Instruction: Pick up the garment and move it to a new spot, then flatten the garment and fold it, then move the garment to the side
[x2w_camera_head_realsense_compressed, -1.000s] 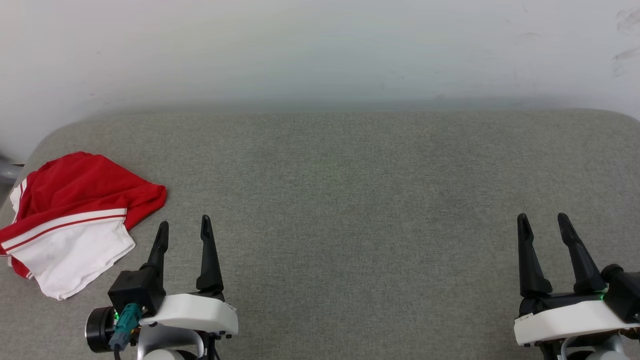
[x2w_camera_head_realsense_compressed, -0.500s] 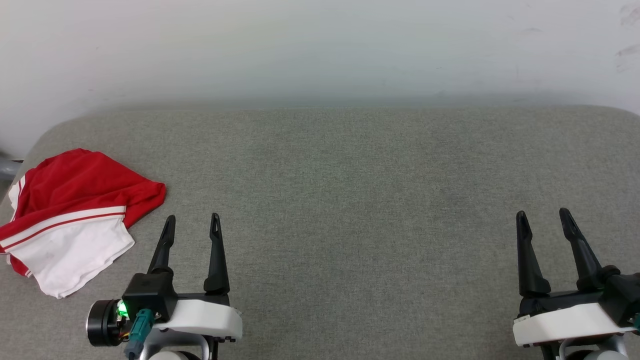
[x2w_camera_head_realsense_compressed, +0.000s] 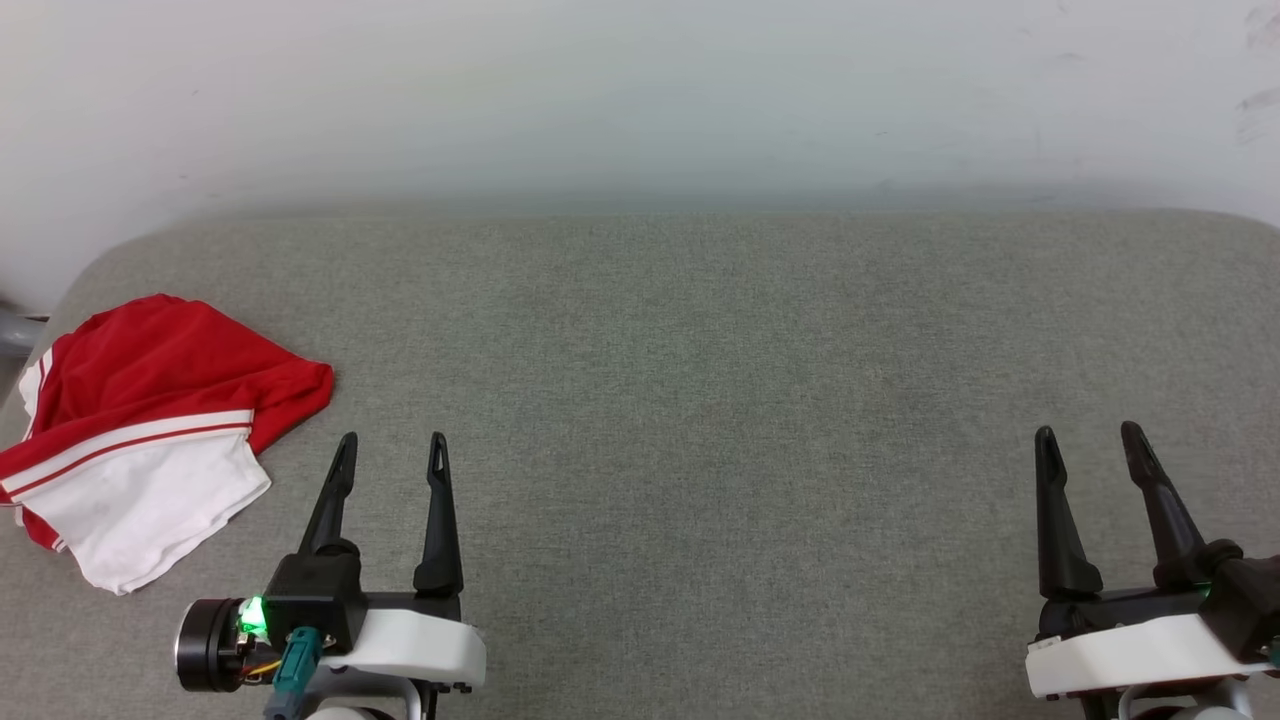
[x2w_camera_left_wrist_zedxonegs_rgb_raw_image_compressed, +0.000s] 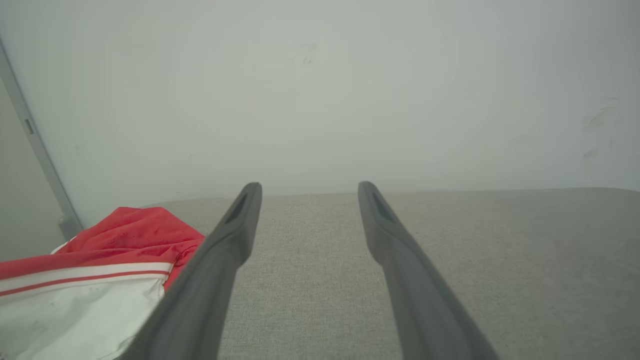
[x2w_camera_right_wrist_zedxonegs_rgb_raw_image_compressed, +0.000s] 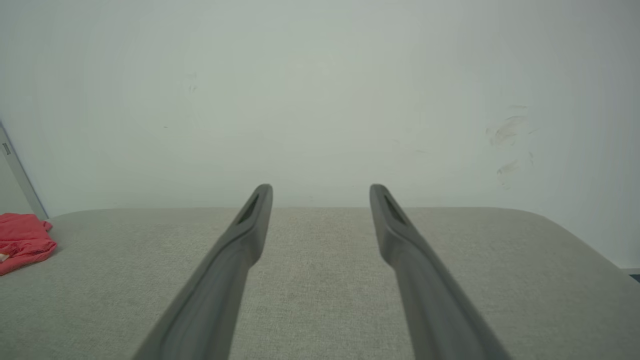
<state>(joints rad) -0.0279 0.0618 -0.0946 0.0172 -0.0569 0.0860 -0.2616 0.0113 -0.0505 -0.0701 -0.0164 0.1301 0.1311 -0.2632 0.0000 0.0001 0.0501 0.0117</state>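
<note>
Crumpled garment (x2w_camera_head_realsense_compressed: 150, 420) heaped at the left edge of the tabletop (x2w_camera_head_realsense_compressed: 700, 400), not yet picked up.
I hold my left tool (x2w_camera_head_realsense_compressed: 392, 442) and right tool (x2w_camera_head_realsense_compressed: 1088, 432) spread wide and empty at the near edge. The left sits just beside the garment, likely best placed to grasp it.

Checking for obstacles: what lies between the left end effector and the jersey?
Only bare grey surface lies between left end effector and garment, per the head view.
</note>
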